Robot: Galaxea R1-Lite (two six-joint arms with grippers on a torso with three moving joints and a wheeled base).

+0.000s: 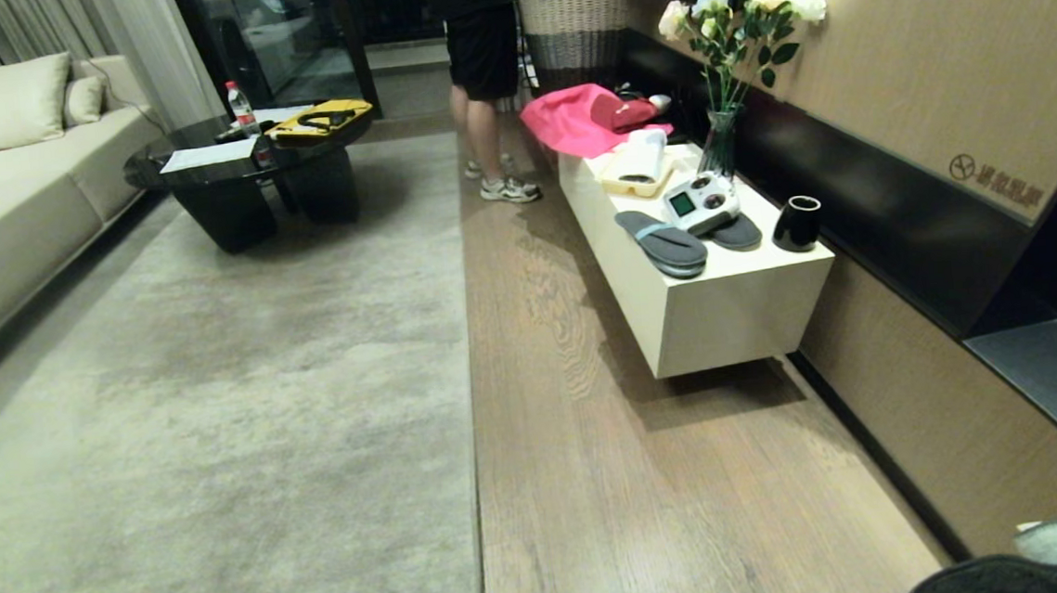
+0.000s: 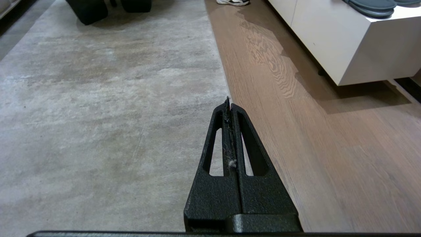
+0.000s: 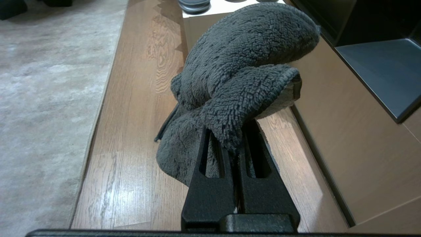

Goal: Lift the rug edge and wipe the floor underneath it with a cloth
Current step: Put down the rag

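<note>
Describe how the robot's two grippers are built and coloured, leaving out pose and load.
Both look alike. The left gripper has two matte black, rough-textured fingers that taper to a narrow tip, each pierced by a long slot; pale lint clings along the seam between them. The right gripper shows the same black slotted fingers on a broad base. No cables or markings are visible.

A bare strip of floor (image 1: pixel 653 474) runs ahead of me between the rug edge (image 1: pixel 470 384) on my left and the wall on my right, wide enough for my arms to pass. The rug (image 1: pixel 220 402) lies flat and open along that border. Farther on, a white desk (image 1: pixel 734 310) juts from the wall and narrows the strip. Beyond it a person's legs (image 1: pixel 485 141) stand on the floor beside the rug edge.
</note>
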